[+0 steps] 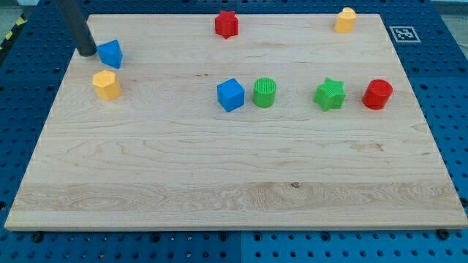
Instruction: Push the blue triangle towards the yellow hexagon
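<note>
Now, my tip (87,52) touching blue triangle (110,53)

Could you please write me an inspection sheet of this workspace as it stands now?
Surface: wooden board, flat, no damage seen.
Job's things: blue triangle at the view's upper left; yellow hexagon just below it, apart.
Clutter: red star, yellow block, blue cube, green cylinder, green star, red cylinder.
Grippers: none; my tip sits just left of the blue triangle.
Cables: nothing seen.
Surroundings: blue pegboard table, marker tag.
</note>
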`<state>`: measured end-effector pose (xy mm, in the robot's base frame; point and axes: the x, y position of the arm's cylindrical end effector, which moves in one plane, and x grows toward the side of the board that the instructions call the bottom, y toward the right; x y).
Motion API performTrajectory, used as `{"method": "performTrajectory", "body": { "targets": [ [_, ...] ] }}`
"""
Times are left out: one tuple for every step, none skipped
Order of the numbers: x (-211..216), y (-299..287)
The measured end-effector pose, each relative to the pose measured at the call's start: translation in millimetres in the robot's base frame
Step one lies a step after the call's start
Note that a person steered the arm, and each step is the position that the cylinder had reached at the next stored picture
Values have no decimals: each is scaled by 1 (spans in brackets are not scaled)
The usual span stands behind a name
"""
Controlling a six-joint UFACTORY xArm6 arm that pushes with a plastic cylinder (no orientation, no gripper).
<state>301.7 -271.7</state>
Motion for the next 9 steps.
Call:
{"method": "performTrajectory", "body": {
  "targets": [
    [-4, 0],
    [-5, 4],
    [-5, 27],
    [-3, 40],
    [7, 40],
    [22, 40],
    [27, 47],
    [28, 61],
    [32, 70]
  ]
}}
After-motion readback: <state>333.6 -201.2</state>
